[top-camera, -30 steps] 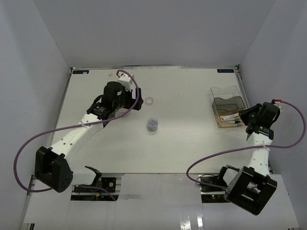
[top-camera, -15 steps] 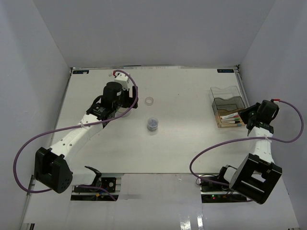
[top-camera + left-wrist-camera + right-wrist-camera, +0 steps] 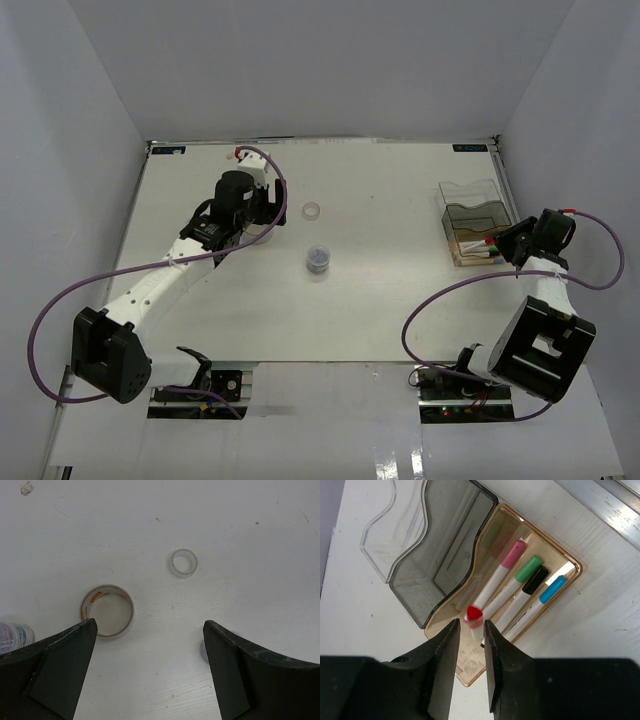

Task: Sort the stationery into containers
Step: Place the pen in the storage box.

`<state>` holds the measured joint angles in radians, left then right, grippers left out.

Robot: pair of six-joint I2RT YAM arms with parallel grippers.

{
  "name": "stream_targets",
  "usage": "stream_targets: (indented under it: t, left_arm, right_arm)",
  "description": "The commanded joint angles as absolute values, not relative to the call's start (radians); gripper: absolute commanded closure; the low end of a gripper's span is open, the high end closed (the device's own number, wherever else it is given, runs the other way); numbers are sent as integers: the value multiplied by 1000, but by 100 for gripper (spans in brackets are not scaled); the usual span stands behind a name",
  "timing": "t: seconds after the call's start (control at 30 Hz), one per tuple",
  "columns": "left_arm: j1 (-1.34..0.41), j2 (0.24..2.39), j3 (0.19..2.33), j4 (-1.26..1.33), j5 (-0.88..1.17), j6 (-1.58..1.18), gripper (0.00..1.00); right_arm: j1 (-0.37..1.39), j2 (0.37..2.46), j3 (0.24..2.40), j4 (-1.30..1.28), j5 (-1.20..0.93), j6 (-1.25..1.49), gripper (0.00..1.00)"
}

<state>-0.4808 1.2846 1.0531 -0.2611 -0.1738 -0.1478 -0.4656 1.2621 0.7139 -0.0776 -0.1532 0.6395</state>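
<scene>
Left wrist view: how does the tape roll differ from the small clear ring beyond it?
The tape roll is clearly wider than the clear ring. The tape roll is beige with orange print inside; the clear ring is plain and see-through. The tape roll lies nearer the left tool than the clear ring. Both lie flat on the table, apart.

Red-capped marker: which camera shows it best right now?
Right wrist view: the red-capped marker is close up, just beyond the opening fingers of the right gripper, in the wood tray. Top external shows it only as a tiny red dot. Left wrist view does not show it.
</scene>
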Motion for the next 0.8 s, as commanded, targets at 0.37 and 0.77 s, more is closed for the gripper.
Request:
stream_targets:
  t: [0.37,0.77]
  left_arm:
    - [-480,1233,1039,-247,-186,-143,2]
    - [-388,1198,1048,-265,-218,-236,2]
  right_arm:
    - [-451,1169,768,-89,-152,508,38]
    - [125,1042,804,-52,-109,177,10]
